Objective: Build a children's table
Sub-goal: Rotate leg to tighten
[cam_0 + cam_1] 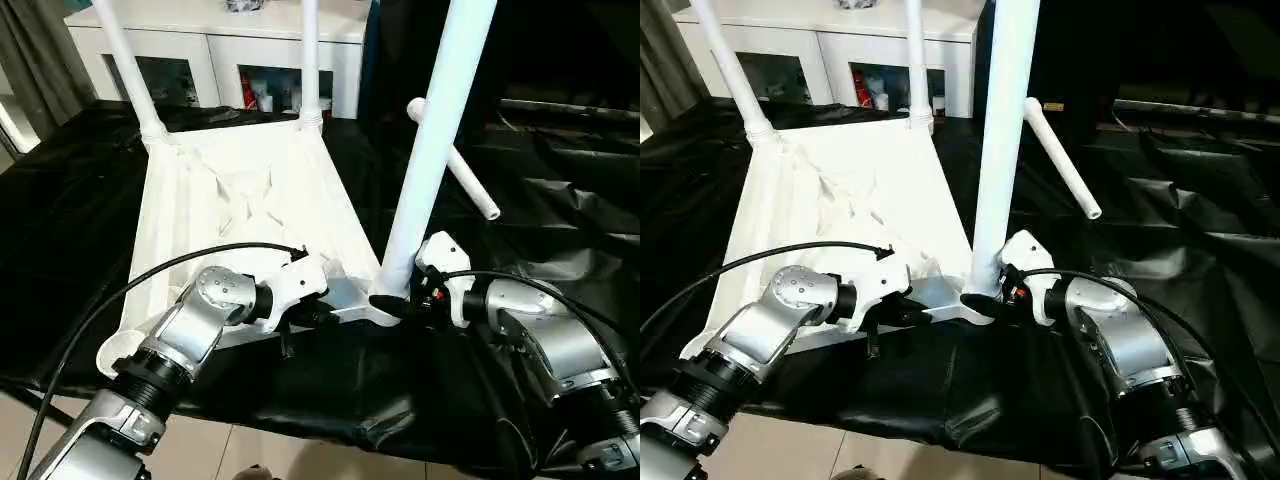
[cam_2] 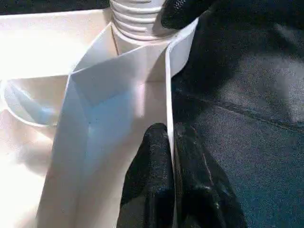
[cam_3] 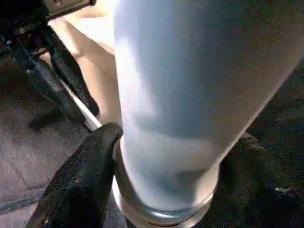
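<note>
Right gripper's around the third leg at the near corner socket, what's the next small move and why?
Probably close the right gripper on the third leg and twist it home: its fingers straddle the base at the corner socket, while the left gripper pinches the tabletop rim, bracing it.

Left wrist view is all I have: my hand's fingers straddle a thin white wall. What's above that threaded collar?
Observer: A long white leg stands upright in the near right corner socket of the upside-down tabletop.
Operator: What's the black thing touching the collar?
Observer: A finger of the right hand, whose two fingers flank the leg's base.
Operator: And my left hand?
Observer: The left hand is shut on the tabletop's near edge wall, beside that socket.
Operator: Other legs?
Observer: Two far legs stand in the far corners; a loose leg lies on the black sheet.
</note>
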